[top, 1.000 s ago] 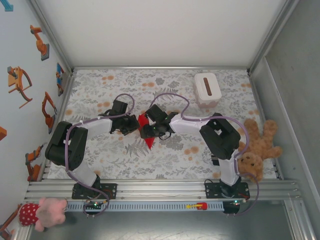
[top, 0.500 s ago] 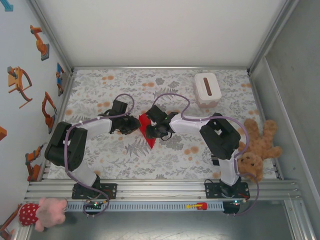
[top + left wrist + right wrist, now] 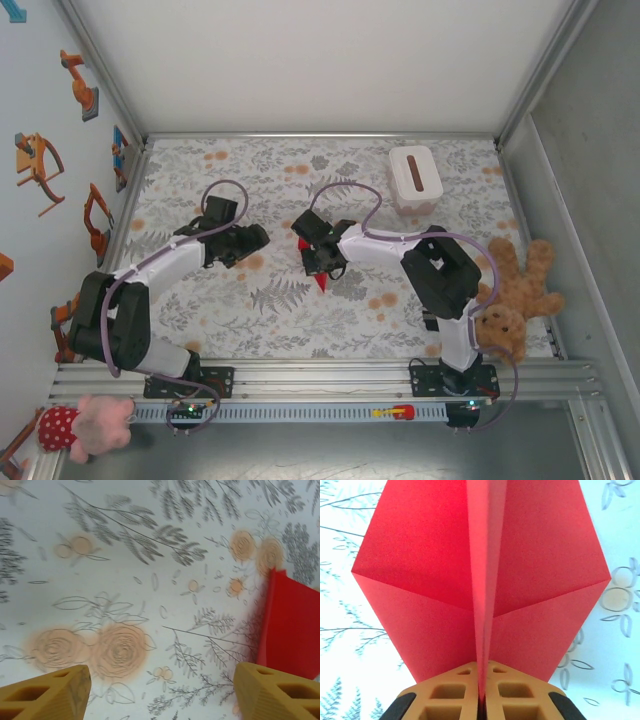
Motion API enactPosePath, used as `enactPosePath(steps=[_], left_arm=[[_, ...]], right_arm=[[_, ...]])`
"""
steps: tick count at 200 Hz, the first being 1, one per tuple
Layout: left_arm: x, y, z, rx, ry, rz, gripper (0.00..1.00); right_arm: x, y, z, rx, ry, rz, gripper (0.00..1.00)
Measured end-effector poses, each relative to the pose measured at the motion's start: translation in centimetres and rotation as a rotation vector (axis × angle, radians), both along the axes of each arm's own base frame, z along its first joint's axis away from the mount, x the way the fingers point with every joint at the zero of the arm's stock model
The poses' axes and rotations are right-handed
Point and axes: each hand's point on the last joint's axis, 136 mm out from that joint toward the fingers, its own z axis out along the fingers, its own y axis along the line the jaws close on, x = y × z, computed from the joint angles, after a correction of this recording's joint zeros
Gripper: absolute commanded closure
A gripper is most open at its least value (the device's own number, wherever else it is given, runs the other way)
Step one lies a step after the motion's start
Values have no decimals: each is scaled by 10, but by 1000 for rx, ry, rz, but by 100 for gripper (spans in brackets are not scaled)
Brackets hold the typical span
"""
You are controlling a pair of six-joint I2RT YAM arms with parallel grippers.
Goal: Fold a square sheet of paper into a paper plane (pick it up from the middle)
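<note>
The square sheet of paper is folded into a bright red, kite-shaped paper plane (image 3: 420,565) with a raised centre crease. My right gripper (image 3: 481,692) is shut on that crease, its orange fingers (image 3: 445,695) pressed together from both sides. From above, the plane's red tip (image 3: 321,282) pokes out below the right gripper (image 3: 318,264) at mid table. My left gripper (image 3: 258,240) stands apart to the left, open, with bare cloth between its fingers (image 3: 45,695). The plane's edge (image 3: 292,625) shows at the right of the left wrist view.
A white box (image 3: 415,178) with a dark slot stands at the back right. A brown teddy bear (image 3: 515,295) lies against the right wall and a pink plush (image 3: 85,425) sits beyond the front rail. Floral cloth (image 3: 200,310) covers the table, with metal walls around it.
My left gripper opened, let go of the red paper and drew back to the left. My right gripper closed on the centre crease and carried the plane slightly towards the near right.
</note>
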Motion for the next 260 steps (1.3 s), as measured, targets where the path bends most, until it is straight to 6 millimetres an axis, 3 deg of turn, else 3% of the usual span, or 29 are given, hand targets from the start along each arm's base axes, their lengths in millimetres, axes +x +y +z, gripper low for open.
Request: enactPosePath(steps=[51, 80, 154, 194, 260], left_arm=[[-5, 18, 2, 51, -2, 42, 4], [-8, 26, 4, 83, -4, 61, 0], [-8, 32, 5, 103, -6, 77, 4], [-9, 32, 4, 105, -3, 77, 4], [-12, 34, 1, 113, 9, 78, 4]], right_arm=[[3, -2, 6, -22, -9, -10, 88], [4, -1, 4, -21, -5, -16, 84], [3, -3, -6, -37, 16, -35, 75], [4, -2, -7, -36, 16, -43, 65], [23, -7, -7, -66, -32, -87, 63]])
